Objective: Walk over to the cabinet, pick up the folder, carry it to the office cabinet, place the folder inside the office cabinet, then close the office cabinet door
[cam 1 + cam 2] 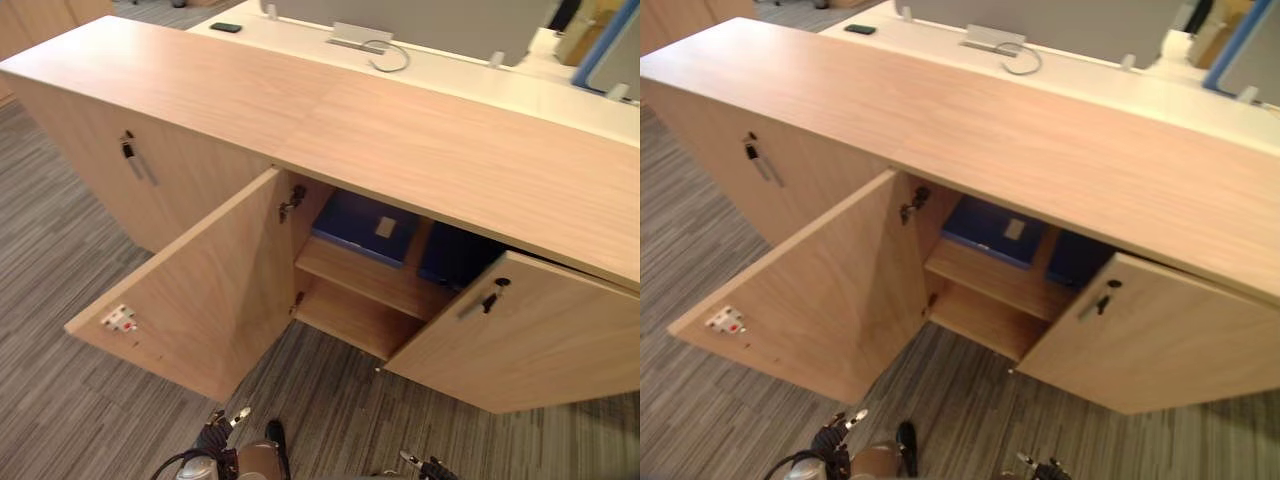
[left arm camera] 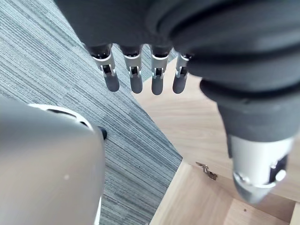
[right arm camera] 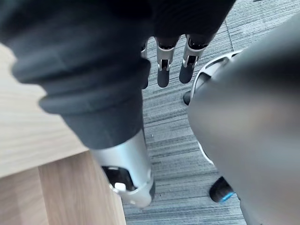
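Note:
A blue folder [image 1: 365, 228] with a pale label lies flat on the upper shelf [image 1: 372, 281] inside the low wooden office cabinet [image 1: 400, 130]. The cabinet's left door [image 1: 200, 300] is swung wide open toward me. Its right door [image 1: 520, 340] stands partly open, with a key in the lock. My left hand [image 2: 136, 79] hangs over the carpet near the open door, fingers straight and holding nothing. My right hand [image 3: 164, 70] hangs beside the cabinet's wood, fingers relaxed and empty.
A second dark blue item [image 1: 455, 255] sits on the shelf to the right of the folder. Further left is a closed cabinet door [image 1: 130, 160] with a key. Behind the cabinet a white desk [image 1: 470, 85] carries a black phone [image 1: 226, 27] and a cable [image 1: 388, 58].

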You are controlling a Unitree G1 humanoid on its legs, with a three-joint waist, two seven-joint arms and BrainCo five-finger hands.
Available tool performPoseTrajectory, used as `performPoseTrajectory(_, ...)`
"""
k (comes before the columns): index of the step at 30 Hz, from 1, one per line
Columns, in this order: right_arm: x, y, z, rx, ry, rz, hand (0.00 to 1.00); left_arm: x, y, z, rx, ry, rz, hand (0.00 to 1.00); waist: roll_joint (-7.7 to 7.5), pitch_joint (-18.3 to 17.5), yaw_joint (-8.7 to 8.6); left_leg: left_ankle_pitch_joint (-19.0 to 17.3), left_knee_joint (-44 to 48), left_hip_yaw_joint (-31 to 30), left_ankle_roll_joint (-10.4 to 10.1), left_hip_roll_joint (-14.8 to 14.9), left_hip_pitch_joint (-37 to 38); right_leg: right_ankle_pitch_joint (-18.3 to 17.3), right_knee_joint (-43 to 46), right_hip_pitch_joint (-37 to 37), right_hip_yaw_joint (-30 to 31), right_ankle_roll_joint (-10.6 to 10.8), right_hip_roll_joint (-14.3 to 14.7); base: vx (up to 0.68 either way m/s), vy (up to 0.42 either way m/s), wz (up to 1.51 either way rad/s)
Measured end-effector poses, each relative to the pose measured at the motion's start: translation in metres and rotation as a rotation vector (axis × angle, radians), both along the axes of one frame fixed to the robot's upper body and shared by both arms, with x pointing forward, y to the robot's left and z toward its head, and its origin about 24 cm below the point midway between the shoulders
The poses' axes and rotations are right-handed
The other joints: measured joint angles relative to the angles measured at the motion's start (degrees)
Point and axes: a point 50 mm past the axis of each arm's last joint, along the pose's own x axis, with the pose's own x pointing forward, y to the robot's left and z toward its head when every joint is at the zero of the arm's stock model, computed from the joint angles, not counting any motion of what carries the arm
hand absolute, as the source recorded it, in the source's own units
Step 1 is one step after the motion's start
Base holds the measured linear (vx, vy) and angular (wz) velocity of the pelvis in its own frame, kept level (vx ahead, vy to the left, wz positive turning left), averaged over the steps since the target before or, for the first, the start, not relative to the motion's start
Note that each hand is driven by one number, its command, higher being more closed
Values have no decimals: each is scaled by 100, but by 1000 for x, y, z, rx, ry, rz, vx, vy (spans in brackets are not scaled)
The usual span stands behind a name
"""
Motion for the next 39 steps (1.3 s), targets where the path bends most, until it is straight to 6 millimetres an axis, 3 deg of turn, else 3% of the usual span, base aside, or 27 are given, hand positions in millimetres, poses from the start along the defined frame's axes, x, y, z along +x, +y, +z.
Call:
performPoseTrajectory(1,1,0,0,-1,-4,-1,0,-3,-3,-2,2,20,-26,0,35,1,-86,478,-900,-113,17,-133,350,-10,-56,37,-161,-13,-23,26,10,69)
performPoseTrajectory(2,4,-1,1,-3,-13,0,0,-2,-5,-2,0,23,-40,0,67,34,-150,559,-1060,-208,45,-177,379,-14,-68,92,-319,-7,-27,22,20,71)
performPoseTrajectory(9,2,0,1,4,-5,2,0,3,-5,-2,8,24,-103,0,-38,167,-221,524,-1061,-1233,215,-649,396,-10,-42,794,-1303,-4,-198,44,42,85)
performPoseTrajectory(11,5,-2,2,-7,-19,2,0,0,-5,-2,8,31,-101,0,17,160,-344,492,-1056,-1465,260,-654,408,-46,600,668,-647,-375,-269,42,100,113)
performPoseTrajectory(12,7,0,2,-4,-27,8,0,0,-4,-2,9,24,-100,0,66,182,-323,518,-1054,-1573,291,-542,399,-268,1030,315,632,-524,-98,46,71,81)
performPoseTrajectory(14,9,0,3,-1,-36,15,0,1,-1,-1,19,24,-97,0,61,186,-288,530,-1054,-1740,272,-446,406,-524,974,79,1718,-244,271,42,-12,52)
performPoseTrajectory(17,8,0,2,0,-35,9,0,-3,3,-2,17,33,-48,0,46,187,-291,539,-1057,-1838,156,-436,532,-536,467,-18,1758,-181,422,-2,-148,21)
performPoseTrajectory(18,7,0,2,2,-32,3,0,-6,6,-3,14,39,-11,0,24,174,-290,519,-1059,-1851,121,-468,592,-497,137,-20,1759,-215,526,-26,-266,27)
performPoseTrajectory(19,3,-2,2,0,-28,-11,0,-10,6,-4,8,48,12,0,21,126,-324,482,-1061,-1933,129,-527,599,-293,42,11,1797,-111,558,-14,-232,30)
performPoseTrajectory(21,-2,-6,1,-1,-20,-45,0,-12,4,-5,-13,45,54,0,65,85,-276,464,-1061,-1936,95,-463,608,-288,-36,0,1738,-101,605,3,-174,17)
performPoseTrajectory(24,-9,-7,0,1,-4,-76,0,-14,1,-6,-31,47,76,0,53,88,-277,476,-1060,-1933,-8,-353,610,-277,-175,157,1500,-111,718,18,-197,25)
performPoseTrajectory(28,-23,-9,-2,-3,27,-91,0,-9,2,-4,-49,17,88,0,16,135,-254,548,-995,-2107,-74,-427,550,-283,-239,374,1073,-102,708,70,-86,43)
performPoseTrajectory(29,-23,-10,-2,-3,26,-96,0,-8,1,-3,-50,9,77,0,12,138,-255,548,-950,-2048,-75,-442,483,-282,-215,374,1014,-101,694,51,0,46)
performPoseTrajectory(30,-22,-11,-2,2,19,-125,0,2,2,2,-43,-27,23,0,-2,144,-295,364,-681,-1464,-38,-412,275,-272,-142,342,906,-93,636,25,65,41)
performPoseTrajectory(31,-20,-10,-1,8,11,-124,0,10,6,8,-26,-64,-37,0,-60,182,-283,-87,-23,-252,142,-108,24,-271,-45,333,836,-91,591,10,69,35)
performPoseTrajectory(32,-20,-12,-1,5,10,-124,0,14,10,11,-20,-81,-59,0,-55,186,-292,-277,328,314,150,128,-97,-272,32,335,833,-91,584,4,74,4)
performPoseTrajectory(33,-21,-21,0,-9,11,-144,0,21,24,21,7,-115,-118,0,-1,164,-275,-486,912,765,208,369,-232,-286,300,303,852,-102,557,7,55,-11)
performPoseTrajectory(34,-21,-25,1,-17,9,-143,0,22,35,25,29,-122,-144,0,44,144,-263,-498,969,752,206,374,-229,-303,430,227,867,-94,540,0,90,-14)
performPoseTrajectory(35,-21,-34,2,-30,3,-136,0,30,66,40,103,-133,-196,0,44,99,-307,-507,900,697,192,346,-220,-334,469,121,872,-97,541,-12,72,-1)
performPoseTrajectory(36,-22,-38,3,-37,1,-132,0,36,85,50,154,-136,-223,0,36,95,-318,-499,833,630,186,294,-233,-317,423,135,871,-120,529,-27,71,18)
performPoseTrajectory(38,-28,-51,5,-47,15,-106,0,53,160,105,400,-89,-374,0,34,72,-298,-121,267,517,135,75,-239,-297,87,84,838,-146,510,-56,33,28)
performPoseTrajectory(39,-30,-52,5,-43,21,-105,0,58,176,121,461,-79,-392,0,52,52,-292,-57,109,500,118,51,-236,-298,49,34,840,-145,530,-122,-4,16)
